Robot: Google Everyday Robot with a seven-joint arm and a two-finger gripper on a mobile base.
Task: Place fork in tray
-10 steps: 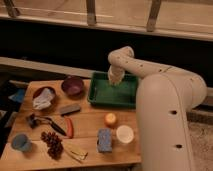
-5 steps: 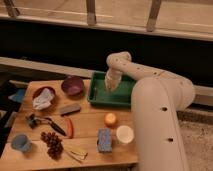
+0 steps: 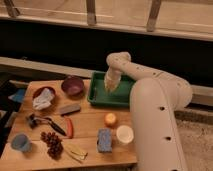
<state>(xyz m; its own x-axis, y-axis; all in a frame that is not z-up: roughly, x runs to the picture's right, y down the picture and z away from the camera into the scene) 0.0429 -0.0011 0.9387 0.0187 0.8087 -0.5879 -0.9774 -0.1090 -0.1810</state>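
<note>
White and bulky, the robot's arm (image 3: 155,100) takes up the right side of our view, bending over the wooden table (image 3: 90,145). We use the green tray (image 3: 97,97) at the table's far edge as our landmark. The gripper (image 3: 111,85) hangs over the tray's middle, pointing down into it. Its jaws stand about half open and are still opening, but we cannot make out the fork, either at the gripper or inside the tray. Just left of the tray we see a purple bowl (image 3: 73,85). Nearer us than the tray sit a white cup (image 3: 124,133), a blue sponge (image 3: 104,140) and a small orange (image 3: 110,119).
</note>
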